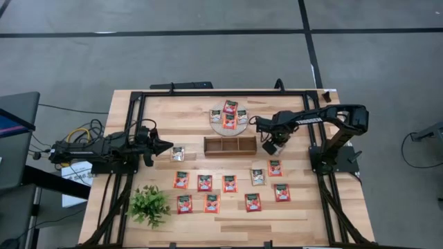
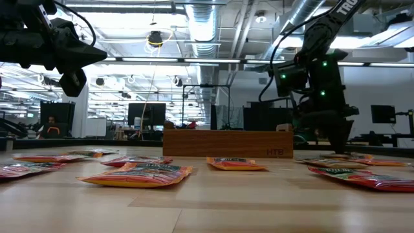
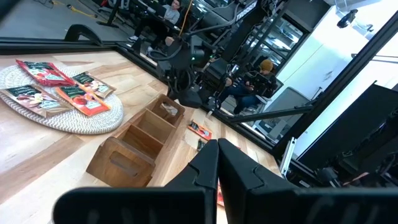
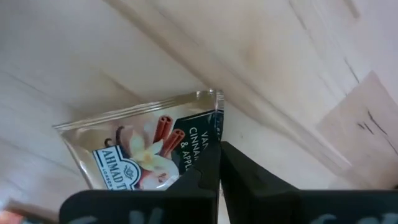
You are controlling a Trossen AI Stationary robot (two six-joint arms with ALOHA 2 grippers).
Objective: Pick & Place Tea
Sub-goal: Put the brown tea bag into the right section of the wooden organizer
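In the low view the closest thing is a red-orange tea sachet (image 2: 143, 175) lying flat on the pale worktop (image 2: 213, 207), a little left of centre, with more sachets strung across the middle of the frame to both edges. Behind them, at centre, stands the long wooden tray (image 2: 228, 143). Seen from above, eight red-orange sachets form two loose rows in the lower middle of the frame, among them one at (image 1: 181, 180) and one at (image 1: 282, 193), with a silvery sachet (image 1: 257, 176) in the upper row. A small green plant (image 1: 149, 205) sits at the lower left.

Above those rows, another silvery sachet (image 1: 178, 153) lies left of the tray, just in front of the left pincer (image 1: 165, 146), which is closed tight with nothing in it and points toward the tray from the left side of the frame.

The right pincer (image 1: 269, 146) sits just off the tray's right end, at centre right. Its fingers are closed together, and its wrist view shows their tips over a clear-edged sachet (image 4: 146, 149) printed with a flower and cinnamon sticks, lying on the wood; whether the sachet is actually pinched cannot be told.

Farthest up, a round woven mat (image 1: 216, 125) carries four more sachets (image 1: 230, 107).
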